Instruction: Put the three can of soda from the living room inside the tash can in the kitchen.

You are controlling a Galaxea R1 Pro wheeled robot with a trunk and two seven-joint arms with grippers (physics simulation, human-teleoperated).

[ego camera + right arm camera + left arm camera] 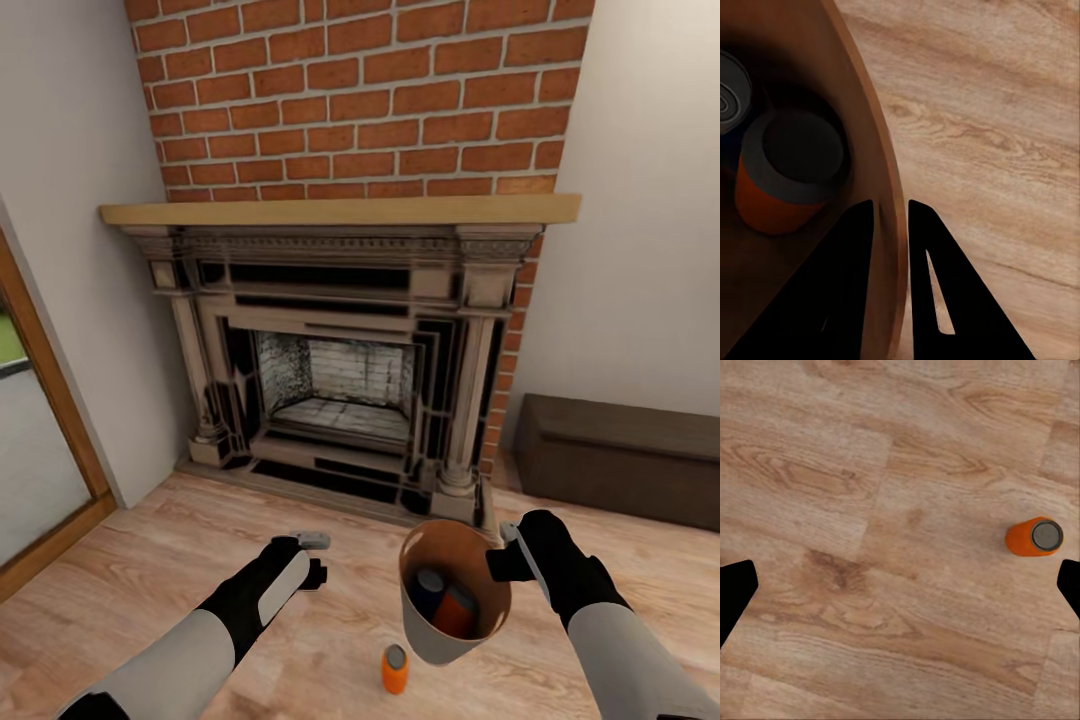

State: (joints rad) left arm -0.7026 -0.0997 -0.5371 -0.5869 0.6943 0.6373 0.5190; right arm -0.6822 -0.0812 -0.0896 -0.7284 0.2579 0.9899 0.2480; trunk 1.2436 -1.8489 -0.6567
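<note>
The trash can (pixel 428 630), a tapered bin with an orange-brown inside, hangs tilted above the wood floor. My right gripper (pixel 506 560) is shut on its rim. In the right wrist view the two fingers (pixel 926 247) pinch the bin's wall (pixel 870 127). Inside lie an orange soda can (pixel 460 610) (pixel 789 176) and a darker second can (pixel 430 590) (pixel 729 97). A third orange soda can (pixel 395 668) (pixel 1033 537) stands upright on the floor below the bin. My left gripper (pixel 316 558) (pixel 900 589) is open, up and to the left of that can, with nothing between its fingers.
A red-brick fireplace (pixel 340 380) with a wooden mantel fills the wall ahead. A low dark bench (pixel 620 455) stands against the right wall. A wood-framed glass door (pixel 35 440) is at the left. Wood floor (pixel 180 540) lies between me and the hearth.
</note>
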